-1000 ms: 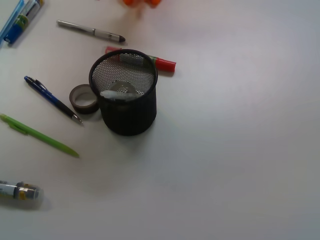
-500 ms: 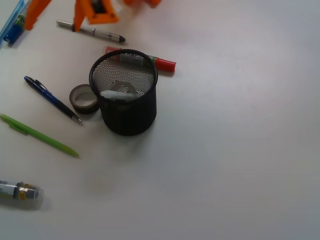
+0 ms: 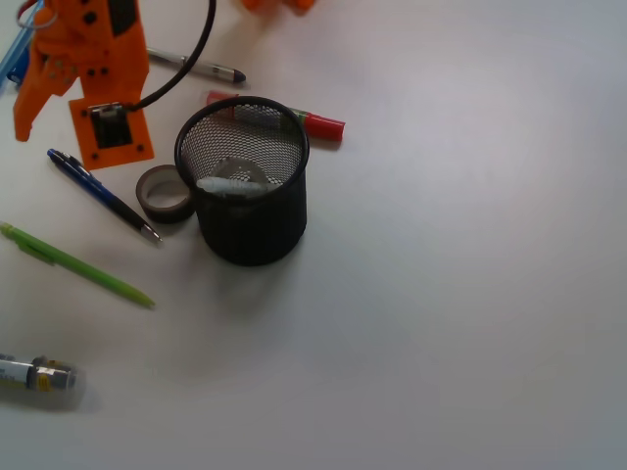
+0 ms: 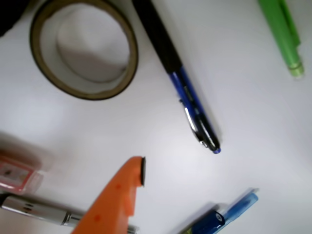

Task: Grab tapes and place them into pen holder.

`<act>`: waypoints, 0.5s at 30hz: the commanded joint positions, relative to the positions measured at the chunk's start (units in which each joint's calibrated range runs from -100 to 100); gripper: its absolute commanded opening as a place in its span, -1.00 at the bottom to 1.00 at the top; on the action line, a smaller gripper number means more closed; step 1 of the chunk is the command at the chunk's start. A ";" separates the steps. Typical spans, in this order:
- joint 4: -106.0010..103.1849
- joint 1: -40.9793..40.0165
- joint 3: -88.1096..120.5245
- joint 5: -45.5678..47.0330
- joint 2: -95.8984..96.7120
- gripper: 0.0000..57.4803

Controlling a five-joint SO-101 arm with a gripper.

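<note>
My gripper (image 3: 59, 117) hangs empty over the upper left, fingers parted. One grey-brown tape roll (image 3: 164, 193) lies flat beside the pen holder (image 3: 245, 186), bore facing up; a whitish tape (image 3: 232, 185) sits inside. I count one blue pen (image 3: 103, 194) just left of the roll. Open table (image 3: 470, 294) to the right.

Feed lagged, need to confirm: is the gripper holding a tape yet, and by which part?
Nothing is held. The gripper hovers open and empty above the table, and the grey-brown tape lies flat on the table beside the pen holder, untouched.
</note>
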 commanded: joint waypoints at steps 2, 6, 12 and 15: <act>4.42 -1.88 -16.07 0.49 6.19 0.32; 8.79 -2.85 -23.14 -2.74 11.55 0.32; 14.13 -3.75 -30.84 -9.47 16.56 0.32; 15.35 -4.50 -34.19 -12.06 17.58 0.32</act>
